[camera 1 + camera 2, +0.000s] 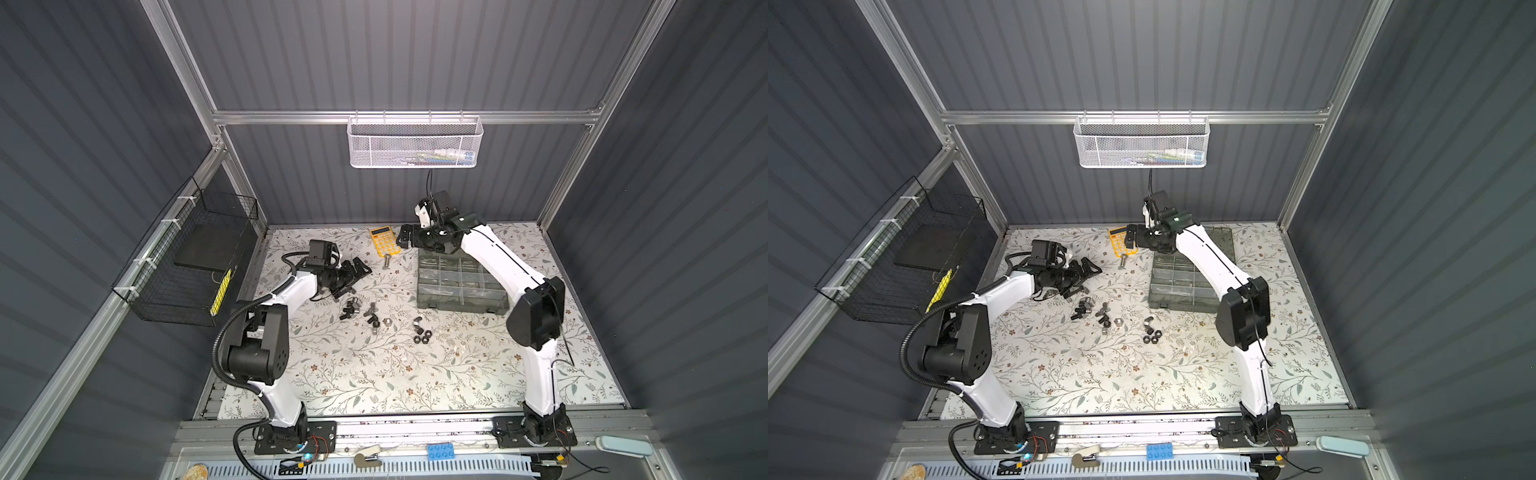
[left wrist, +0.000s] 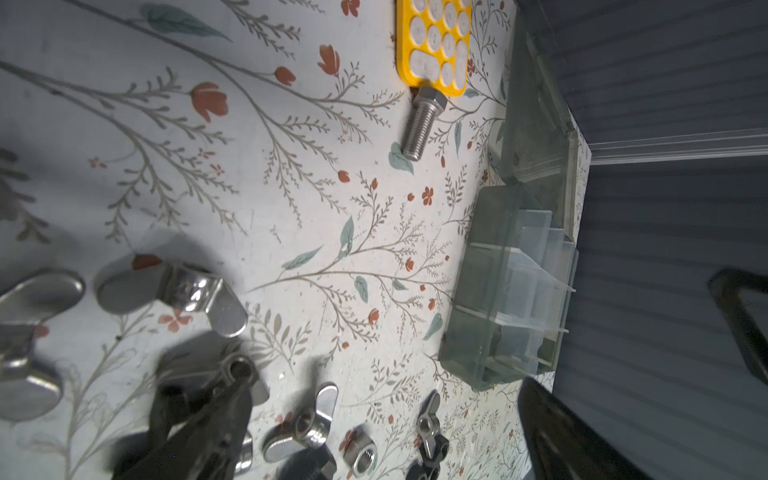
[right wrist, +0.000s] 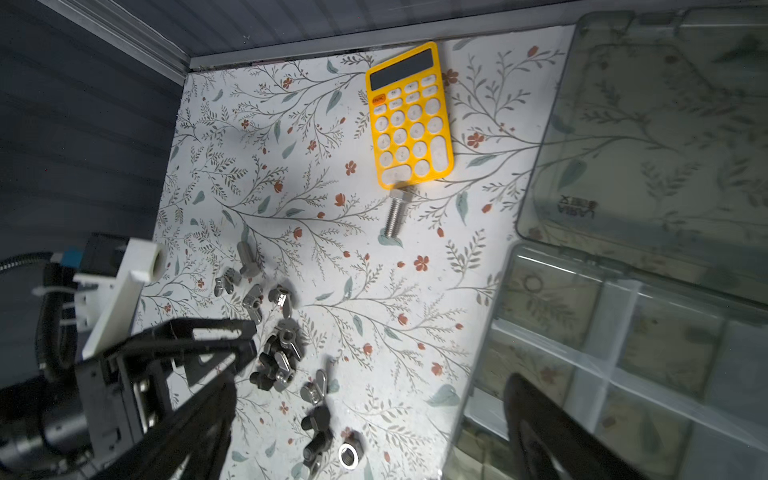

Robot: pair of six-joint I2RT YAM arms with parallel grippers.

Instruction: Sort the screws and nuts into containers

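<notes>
**Both claws wide open and empty, hardware loose on the surface**

The right claw [image 1: 402,237] has its jaws spread wide with nothing between them. It hangs above the surface [image 1: 374,374] at the far left corner of the grey box [image 1: 461,306], just beside the yellow calculator [image 1: 384,242] and touching neither. Its arm rises from the near right edge, bends at a high elbow and reaches far and leftward over the box.

The left claw [image 1: 358,277] is also spread wide and grips nothing. It is held low, pointing right, just beyond the nearest pile of hardware. Its arm folds at a raised elbow near the left edge, with the forearm stretched toward the middle.

One silver screw [image 1: 386,261] lies with its head against the calculator's near edge. The other screws [image 1: 347,313] and winged nuts [image 2: 174,291] lie mixed in a loose heap mid-surface. A few black nuts [image 1: 422,336] sit in a small cluster to the right of that heap. The box's lid [image 3: 665,124] lies open, and its compartments [image 1: 451,276] look empty.
</notes>
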